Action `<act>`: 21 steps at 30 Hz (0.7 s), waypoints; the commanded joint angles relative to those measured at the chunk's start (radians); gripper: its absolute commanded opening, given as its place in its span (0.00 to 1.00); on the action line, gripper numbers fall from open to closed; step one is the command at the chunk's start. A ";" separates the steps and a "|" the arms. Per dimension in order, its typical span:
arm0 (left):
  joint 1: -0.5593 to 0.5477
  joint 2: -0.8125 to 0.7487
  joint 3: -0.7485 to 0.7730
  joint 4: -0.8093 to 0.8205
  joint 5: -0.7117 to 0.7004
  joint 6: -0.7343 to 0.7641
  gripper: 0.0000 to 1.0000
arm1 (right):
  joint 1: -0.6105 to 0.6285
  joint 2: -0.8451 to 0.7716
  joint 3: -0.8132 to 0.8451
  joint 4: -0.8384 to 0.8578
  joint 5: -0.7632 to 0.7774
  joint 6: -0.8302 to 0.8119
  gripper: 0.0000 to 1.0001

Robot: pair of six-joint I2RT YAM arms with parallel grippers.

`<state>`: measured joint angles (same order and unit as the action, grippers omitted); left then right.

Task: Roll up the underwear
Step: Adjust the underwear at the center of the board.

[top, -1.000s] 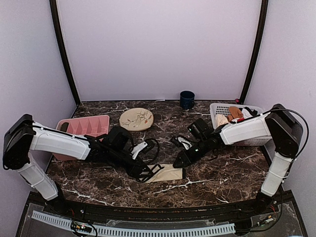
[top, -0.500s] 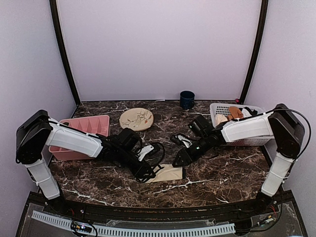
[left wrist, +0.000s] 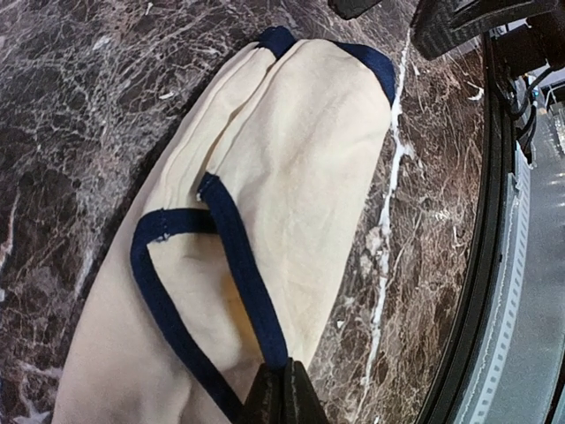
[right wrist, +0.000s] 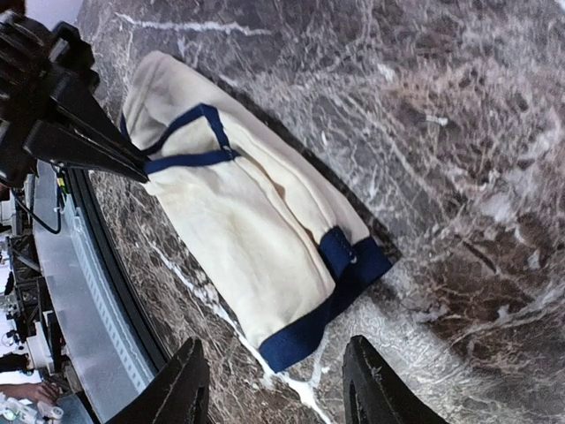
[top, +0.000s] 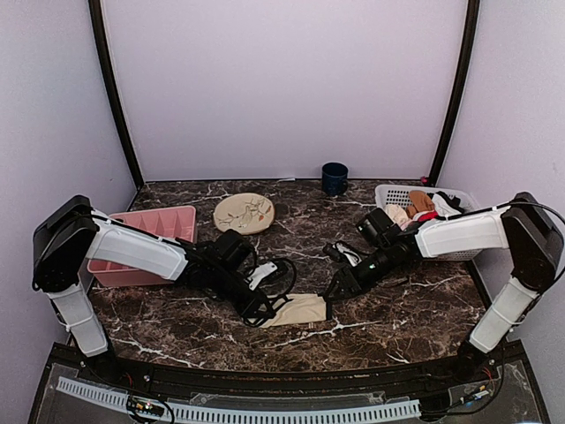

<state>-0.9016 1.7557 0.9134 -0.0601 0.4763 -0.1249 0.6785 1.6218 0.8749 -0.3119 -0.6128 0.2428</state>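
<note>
The underwear (top: 300, 309) lies folded into a long cream strip with dark trim on the marble table, near the front middle. My left gripper (top: 261, 315) is at its left end, shut on a strip of the dark trim (left wrist: 252, 291), with the fingertips (left wrist: 282, 393) pressed together. My right gripper (top: 338, 290) hangs open just off the right end, above and to the right of the waistband band (right wrist: 340, 291), with nothing between its fingers (right wrist: 275, 371). In the right wrist view the underwear (right wrist: 247, 221) stretches away toward the left gripper (right wrist: 132, 163).
A pink divided tray (top: 146, 231) stands at the left. A round patterned plate (top: 244, 213) and a dark mug (top: 335, 177) are at the back. A white basket (top: 397, 188) with garments sits at the right. A black cable loop (top: 281, 269) is part of my left arm.
My left gripper has shut on the dark trim at the left end. My right gripper has opened and drawn back to the right, off the underwear.
</note>
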 commanded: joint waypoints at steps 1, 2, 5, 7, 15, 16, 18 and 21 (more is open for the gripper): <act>-0.002 -0.029 0.018 -0.014 0.048 0.013 0.02 | -0.002 0.023 -0.018 0.010 -0.037 0.009 0.51; -0.001 -0.028 0.021 -0.013 0.053 0.011 0.01 | -0.002 0.027 -0.018 0.012 -0.041 0.009 0.51; 0.001 -0.026 0.035 -0.030 0.071 0.016 0.00 | -0.002 0.049 -0.007 0.014 -0.061 0.010 0.51; 0.004 -0.028 0.042 -0.043 0.072 0.020 0.00 | -0.002 0.066 0.006 0.008 -0.060 0.004 0.51; 0.016 -0.029 0.036 -0.050 0.081 0.027 0.00 | -0.002 0.135 0.053 -0.044 -0.028 -0.033 0.41; 0.018 -0.030 0.036 -0.050 0.081 0.027 0.00 | -0.002 0.133 0.059 -0.047 -0.027 -0.033 0.33; 0.021 -0.030 0.035 -0.048 0.083 0.024 0.00 | -0.002 0.118 0.073 -0.054 -0.023 -0.032 0.21; 0.034 -0.033 0.035 -0.048 0.086 0.018 0.00 | -0.003 0.079 0.076 -0.048 -0.012 -0.022 0.10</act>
<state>-0.8841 1.7557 0.9356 -0.0849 0.5423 -0.1154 0.6785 1.7519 0.9226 -0.3641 -0.6392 0.2222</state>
